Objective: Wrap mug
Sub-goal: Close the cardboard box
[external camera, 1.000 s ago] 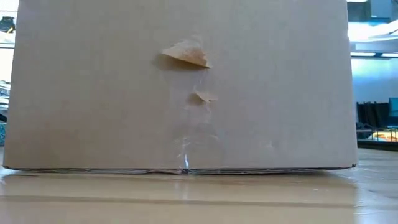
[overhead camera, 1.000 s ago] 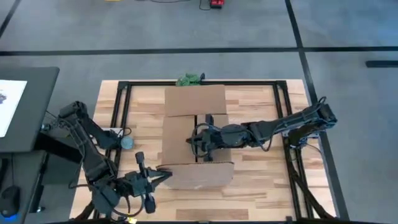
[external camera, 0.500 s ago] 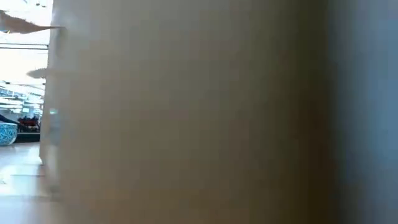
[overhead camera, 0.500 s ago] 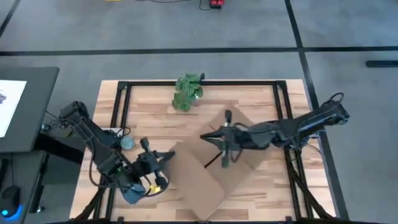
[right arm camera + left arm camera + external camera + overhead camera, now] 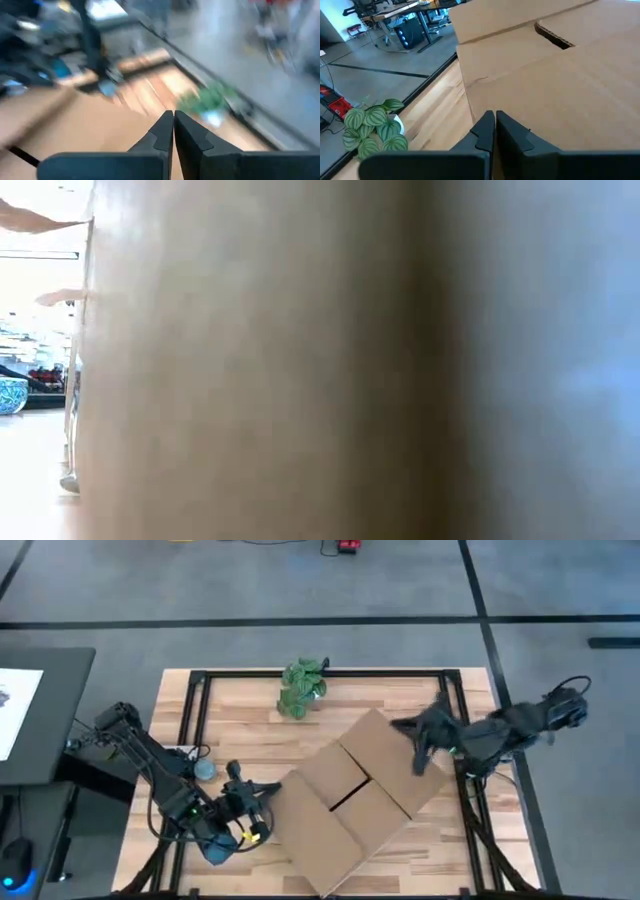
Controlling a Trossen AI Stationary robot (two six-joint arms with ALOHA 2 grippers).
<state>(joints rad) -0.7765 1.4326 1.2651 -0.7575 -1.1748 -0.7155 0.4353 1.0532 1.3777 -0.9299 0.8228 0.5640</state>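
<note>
- Cardboard box: large, inner flaps folded in but outer flaps open, lying flat on the wooden table and turned at a slant to the table's sides. One corner points toward the near edge and reaches close to it; the opposite corner lies near the right gripper. A short dark gap shows in the seam where its top flaps meet. In the low view its brown side fills nearly the whole picture, right in front of the camera.
- Left gripper: low at the table's near-left part, tip just beside the box's left edge; whether it touches cannot be told. In the left wrist view its two fingers are pressed together with nothing between them, pointing at the box's top face.
- Right gripper: at the far-right part of the table, above the box's right corner, arm reaching in from the right frame rail. In the right wrist view the fingers meet, holding nothing; that picture is smeared.
- Mug: small, blue-grey, standing on the left part of the table, between the left arm and the box, apart from both grippers. In the low view a blue patterned piece shows at the far left, past the box's edge.
- Potted plant: green leaves, at the far edge of the table, clear of the box; also seen in the left wrist view.
- Open room: bare wood along the far side, on both sides of the plant, and in the near-right corner.
</note>
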